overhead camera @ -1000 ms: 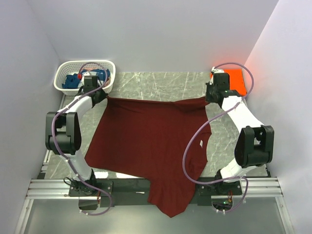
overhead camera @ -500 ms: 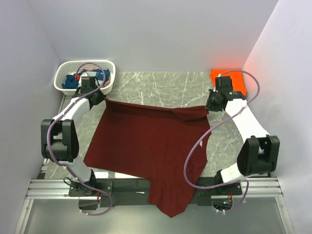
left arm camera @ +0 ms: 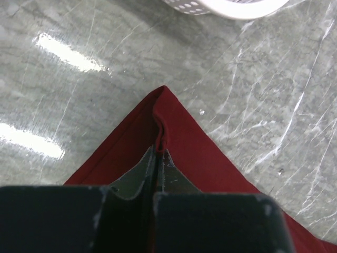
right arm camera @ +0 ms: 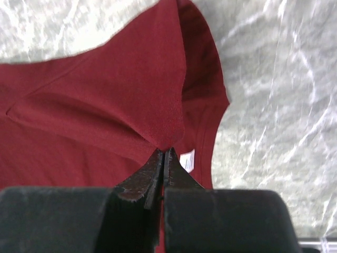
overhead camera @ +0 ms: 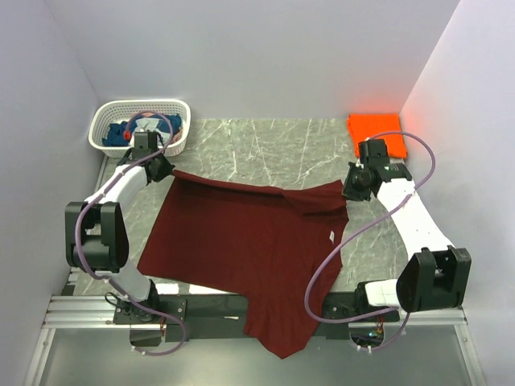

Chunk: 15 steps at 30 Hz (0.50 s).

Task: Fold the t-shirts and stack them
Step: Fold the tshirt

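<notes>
**While my left gripper (left arm camera: 159,150) and right gripper (right arm camera: 164,153) each pinch the maroon shirt (overhead camera: 249,241)**

Because both pairs of my fingers are pressed together on cloth, I have two grips on one garment. My left fingers clamp a far corner of the maroon shirt, and a small ridge of fabric stands up just past their tips. Beyond that corner lies bare marble table (left arm camera: 263,105). Farther off is the rim of the one white basket (left arm camera: 226,6).

My right fingers are closed on a fold of the same shirt near its neckline. A doubled flap of cloth spreads away from the tips, and one white label (right arm camera: 188,159) sits just beside them to the right. Between my two grips the far edge runs almost straight. The rest lies spread behind my fingertips, toward my bases, with its lowest part draped over the near table edge.

I see shirts in three places. The maroon one is in my grip. One orange shirt (overhead camera: 378,133) lies folded in the far right corner, just beyond my right fingers and apart from them. One blue shirt (overhead camera: 121,135) is bunched with other clothes inside the basket, past my left fingers.
</notes>
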Available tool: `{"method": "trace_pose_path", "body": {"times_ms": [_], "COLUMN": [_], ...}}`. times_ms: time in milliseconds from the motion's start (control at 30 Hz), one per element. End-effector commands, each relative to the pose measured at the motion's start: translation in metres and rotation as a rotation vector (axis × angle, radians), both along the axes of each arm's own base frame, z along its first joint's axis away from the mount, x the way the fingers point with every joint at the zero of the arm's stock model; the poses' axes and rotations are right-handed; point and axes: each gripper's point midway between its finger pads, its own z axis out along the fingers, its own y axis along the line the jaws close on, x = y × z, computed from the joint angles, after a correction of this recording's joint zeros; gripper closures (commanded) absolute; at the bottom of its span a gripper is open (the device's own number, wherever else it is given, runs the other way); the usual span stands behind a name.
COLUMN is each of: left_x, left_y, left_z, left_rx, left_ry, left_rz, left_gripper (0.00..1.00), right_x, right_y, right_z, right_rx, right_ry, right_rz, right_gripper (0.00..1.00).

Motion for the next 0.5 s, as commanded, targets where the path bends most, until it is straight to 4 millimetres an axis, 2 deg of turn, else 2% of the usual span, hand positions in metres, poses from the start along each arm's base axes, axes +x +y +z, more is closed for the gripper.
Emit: {"method": "trace_pose_path", "body": {"times_ms": [0,200,333,467], "left_x": [-0.004,-0.016,-0.027,-0.034], "left_y": [0.005,0.003,0.005,0.006], "left_z": [0.019,0.009,-0.012,-0.035], "left_rx": [0.008,-0.001,0.004,0.008], "left_ry": [-0.04,-0.011,0.036,0.091], "left_rz": [0.013,0.006,0.014,0.025], "left_gripper": [0.96,0.96,0.96,0.96], "right_x": [-0.017,-0.038,-0.05,-0.066], "right_y": [-0.004,0.003,0.007,0.009], "right_z": [0.003,-0.011,-0.028,-0.057], "right_rx": [0.007,0.055,0.088,0.101], "right_ry": [0.007,0.044,0.075,0.154], "right_rz": [-0.022,-0.039,-0.057,-0.076], "right_gripper": [1.0,1.0,1.0,0.99]}}
